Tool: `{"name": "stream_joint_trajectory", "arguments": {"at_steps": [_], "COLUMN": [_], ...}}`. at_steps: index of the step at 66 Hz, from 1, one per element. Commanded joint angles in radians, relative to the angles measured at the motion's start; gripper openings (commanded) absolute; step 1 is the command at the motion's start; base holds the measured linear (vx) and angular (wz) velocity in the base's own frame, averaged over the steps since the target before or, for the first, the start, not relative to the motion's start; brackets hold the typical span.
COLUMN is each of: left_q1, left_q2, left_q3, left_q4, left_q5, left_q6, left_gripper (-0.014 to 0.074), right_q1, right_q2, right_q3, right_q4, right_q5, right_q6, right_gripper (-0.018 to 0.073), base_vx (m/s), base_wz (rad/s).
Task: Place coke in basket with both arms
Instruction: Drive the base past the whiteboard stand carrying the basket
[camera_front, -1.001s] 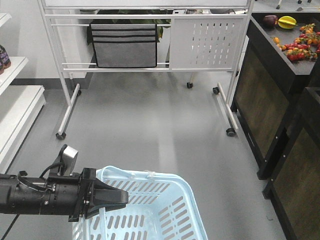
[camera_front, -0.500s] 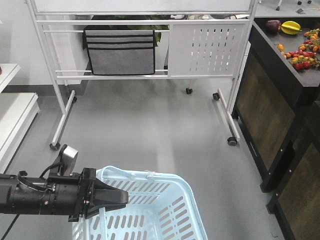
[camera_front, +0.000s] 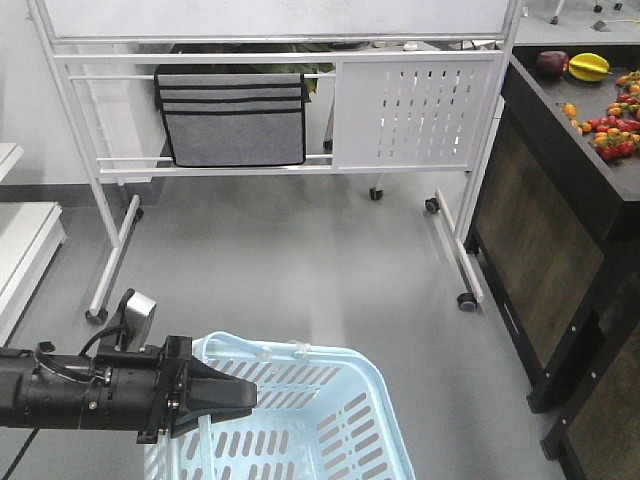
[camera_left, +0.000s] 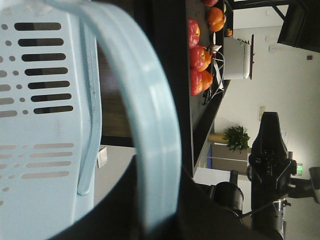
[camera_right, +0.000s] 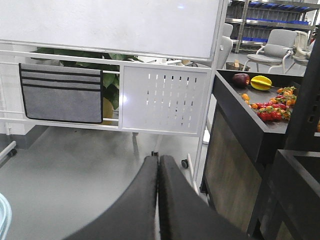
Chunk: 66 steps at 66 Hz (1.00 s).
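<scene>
The light blue basket hangs at the bottom of the front view, above the grey floor. My left gripper reaches in from the left and is shut on the basket's flat blue handle. In the left wrist view the handle runs between the dark jaws of the left gripper, with the slotted basket wall beside it. My right gripper is shut with nothing in it, its fingers pressed together and pointing ahead toward a white rack. The coke is out of view.
A white wheeled rack stands ahead, with a grey fabric pouch and a perforated panel. On the right is a dark counter with fruit on top. A white shelf edges in at the left.
The rack, shelf and counter have spread outward and lower in the front view, so the base has rolled forward. The left arm and basket keep their place in the frame.
</scene>
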Motion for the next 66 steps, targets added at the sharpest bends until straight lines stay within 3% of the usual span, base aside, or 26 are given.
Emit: {"name": "stream_joint_trajectory", "arguments": {"at_steps": [1,66], "left_q1": [-0.004,-0.004], "left_q2": [-0.044,-0.044], "left_q3": [-0.013,-0.013], "left_q4": [-0.089,-0.089], "left_q5": [0.1,0.1], "left_q6": [0.006,0.006], "left_gripper": [-0.0006,-0.0006], "right_q1": [0.001,0.001], "right_q2": [-0.018,-0.018], "right_q3": [0.011,0.011], "right_q4": [-0.005,-0.005], "right_q5": [-0.075,-0.075], "right_q6": [-0.009,-0.009], "right_gripper": [-0.0009,-0.0009], "base_vx": [0.2,0.2], "base_wz": [-0.02,0.0]}}
